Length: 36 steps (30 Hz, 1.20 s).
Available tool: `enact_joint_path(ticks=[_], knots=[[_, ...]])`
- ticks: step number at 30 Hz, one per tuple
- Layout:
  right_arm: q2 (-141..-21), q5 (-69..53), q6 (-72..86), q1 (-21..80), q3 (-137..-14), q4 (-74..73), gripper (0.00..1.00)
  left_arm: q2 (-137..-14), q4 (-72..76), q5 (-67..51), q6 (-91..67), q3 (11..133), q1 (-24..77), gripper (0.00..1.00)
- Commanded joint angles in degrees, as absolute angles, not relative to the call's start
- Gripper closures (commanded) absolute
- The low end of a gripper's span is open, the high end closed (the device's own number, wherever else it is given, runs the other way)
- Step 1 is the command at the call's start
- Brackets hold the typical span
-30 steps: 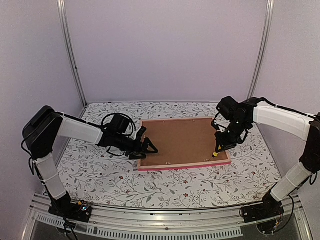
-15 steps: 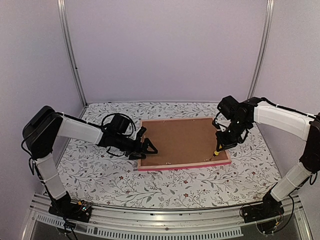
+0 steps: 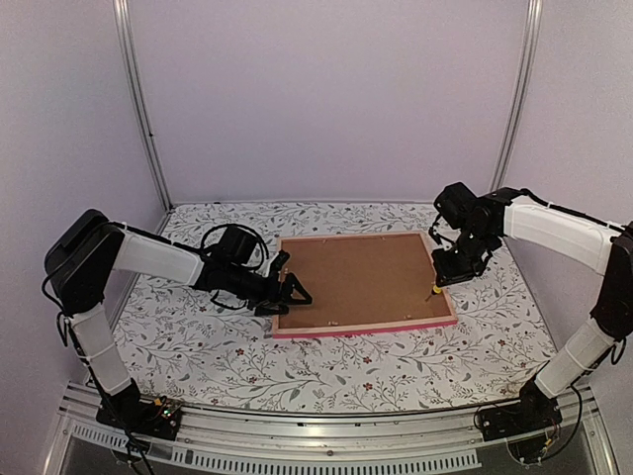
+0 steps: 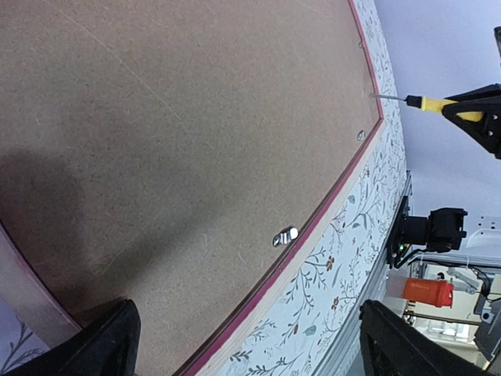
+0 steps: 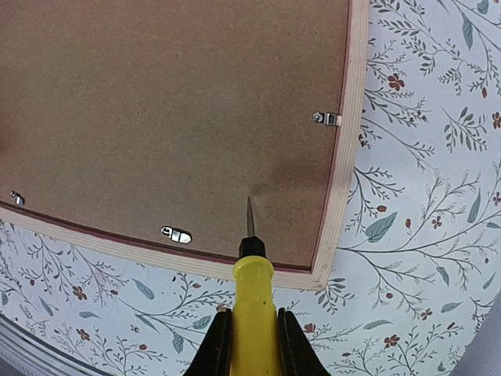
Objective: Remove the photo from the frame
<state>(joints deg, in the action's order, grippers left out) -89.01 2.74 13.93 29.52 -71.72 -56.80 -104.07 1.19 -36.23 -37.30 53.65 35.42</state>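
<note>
The frame (image 3: 361, 330) lies face down on the table, its pink border around a brown backing board (image 3: 356, 277). The photo is hidden under that board. My left gripper (image 3: 292, 290) rests open at the frame's left edge near the front corner; its fingers (image 4: 109, 348) span the pink rim (image 4: 329, 205) without holding anything. My right gripper (image 3: 447, 278) is shut on a yellow-handled screwdriver (image 5: 252, 305). The screwdriver's tip hovers over the backing board (image 5: 172, 102) just inside the frame's near right corner (image 5: 344, 180).
Small metal clips (image 5: 326, 118) (image 5: 177, 234) (image 5: 16, 197) hold the board along the rim, one also near my left gripper (image 4: 285, 235). The floral tablecloth (image 3: 198, 346) surrounds the frame. Walls and metal posts (image 3: 138, 109) close in the back and sides.
My right gripper has moved back and slightly right along the frame's right side, carrying the screwdriver away from the near right corner. The left arm has not moved.
</note>
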Motion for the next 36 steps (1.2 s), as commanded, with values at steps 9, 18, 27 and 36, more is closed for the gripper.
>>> enact_joint_path(ticks=[9, 18, 27, 36], knots=[[-90.0, 11.2, 18.4, 27.8, -71.2, -52.8, 1.0, -103.3, 0.2, -35.5, -35.6, 53.9, 35.4, 0.01], [-91.9, 13.6, 19.9, 27.8, -69.8, -49.8, 1.0, -102.7, 0.1, -35.6, -35.1, 53.4, 34.8, 0.01], [-93.9, 16.2, 20.3, 27.8, -70.0, -48.1, 1.0, -102.2, 0.2, -35.6, -35.0, 52.7, 34.5, 0.01], [-95.6, 17.5, 19.7, 27.8, -70.9, -46.5, 1.0, -102.1, 0.2, -35.4, -35.1, 52.5, 34.4, 0.01]])
